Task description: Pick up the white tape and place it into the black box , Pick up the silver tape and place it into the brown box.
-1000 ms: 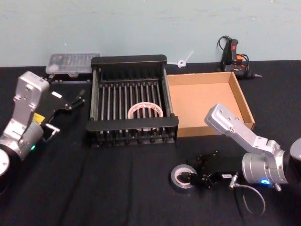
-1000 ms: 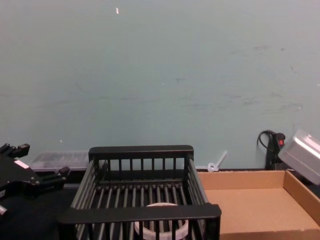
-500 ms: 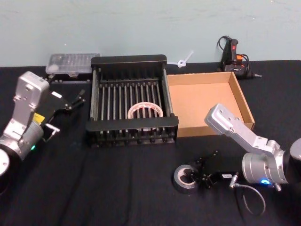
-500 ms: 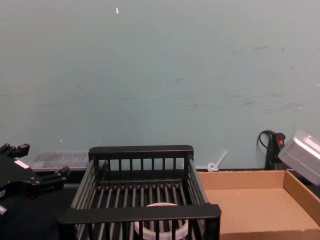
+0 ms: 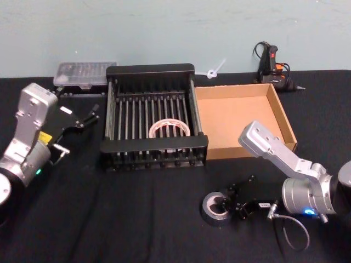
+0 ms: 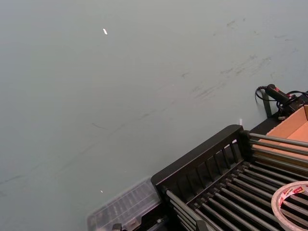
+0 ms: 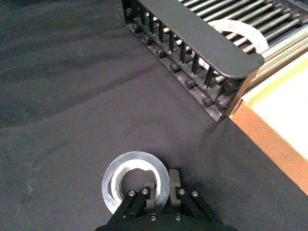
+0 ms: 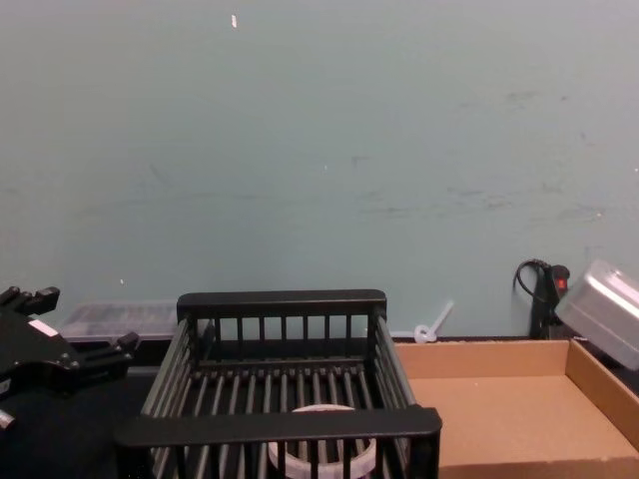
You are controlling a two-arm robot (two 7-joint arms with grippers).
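Black cloth (image 5: 137,219) carries the silver tape (image 7: 136,186), its near wall pinched between the right gripper's (image 7: 161,185) nearly closed fingers.

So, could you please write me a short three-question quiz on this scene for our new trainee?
1. True or false: the white tape lies inside the black box.
2. What is the right gripper closed on? A) the rim of the silver tape B) the wall of the brown box C) nothing
3. Fill in: the left gripper hovers beside the black box's ____ side, holding nothing.

Key: 1 true; 2 A; 3 left.
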